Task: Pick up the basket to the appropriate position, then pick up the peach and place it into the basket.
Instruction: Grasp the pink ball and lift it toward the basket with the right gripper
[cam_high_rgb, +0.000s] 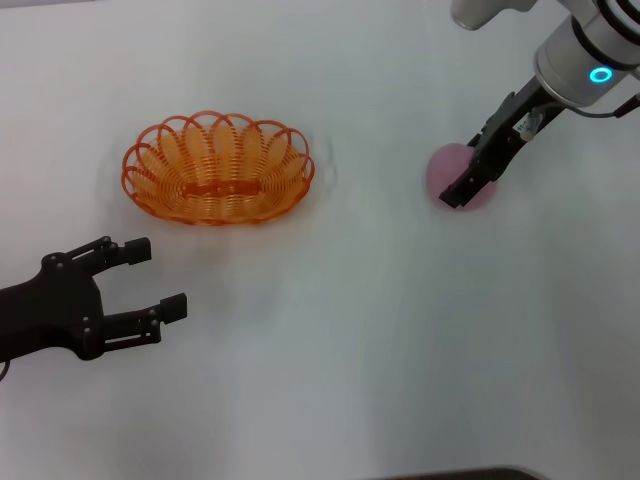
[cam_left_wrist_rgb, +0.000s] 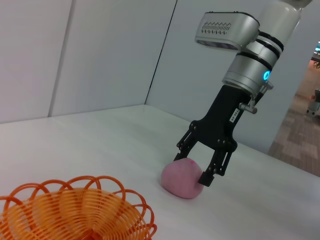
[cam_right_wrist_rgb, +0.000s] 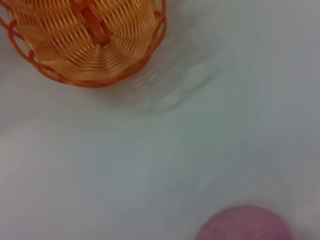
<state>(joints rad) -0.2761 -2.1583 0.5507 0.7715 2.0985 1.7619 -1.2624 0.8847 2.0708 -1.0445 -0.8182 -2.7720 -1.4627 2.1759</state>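
Surface: white tabletop (cam_high_rgb: 360, 330), plain and matte, with pale wall panels behind it in the left wrist view.
Basket: shallow oval orange wire basket (cam_high_rgb: 218, 168) with a scalloped looped rim, sitting upright on the tabletop, nothing in it; it lies just beyond the left gripper and well apart from the right gripper, off toward the robot's left of it.
Left gripper: black two-finger left gripper (cam_high_rgb: 150, 275), low over the table on the near side of the basket, fingers spread wide and holding nothing, not touching the rim.
Right gripper: black right gripper (cam_left_wrist_rgb: 195, 159) on a silver arm with a lit blue ring, tilted down onto the fruit; its fingers (cam_left_wrist_rgb: 212, 169) straddle the fruit, jaws still partly apart, one finger at each flank, and contact looks close or just made.
Peach: round pale pink ball-like peach (cam_left_wrist_rgb: 184, 177), resting on the table between the right gripper's fingers, not lifted.
Step in hand: judging from where things lie, the basket looks already set in place and the grasp on the peach is being taken.
Next move: close the fingers evenly on the round fruit so it does not roll or squirt out, lift clear of the table, carry it toward the robot's left over the looped rim, then release low inside the basket.
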